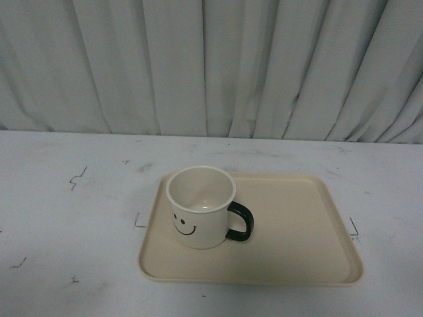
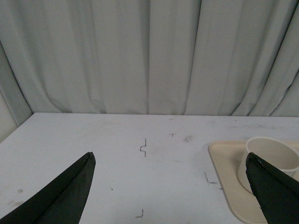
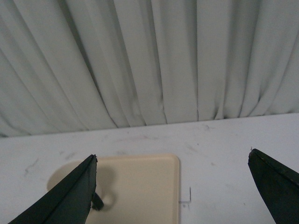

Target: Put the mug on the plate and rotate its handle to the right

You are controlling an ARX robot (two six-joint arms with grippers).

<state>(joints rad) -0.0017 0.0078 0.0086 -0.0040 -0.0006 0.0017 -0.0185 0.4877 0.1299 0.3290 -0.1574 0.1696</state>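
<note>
**A:** Where's the mug?

**B:** The mug (image 1: 200, 208) stands upright on the plate (image 1: 291, 224), over at the plate's 9 o'clock side in the front view. Its smiley face is turned toward the camera.

**A:** And the handle?

**B:** The handle (image 1: 240, 222) points to about 3 o'clock, out over bare plate. The plate lies flat on the pale table (image 1: 66, 218), and a curtain (image 1: 211, 66) hangs behind it.

**A:** What's the left gripper doing?

**B:** The left gripper (image 2: 169, 155) is spread wide with nothing between its fingers. It is above bare table, and the mug shows just beside one fingertip.

**A:** And the right one?

**B:** The right gripper (image 3: 173, 154) is also spread wide and empty. A corner of the plate shows between its fingers. One finger covers part of the mug, and a dark bit of the handle shows at that finger's edge.
</note>
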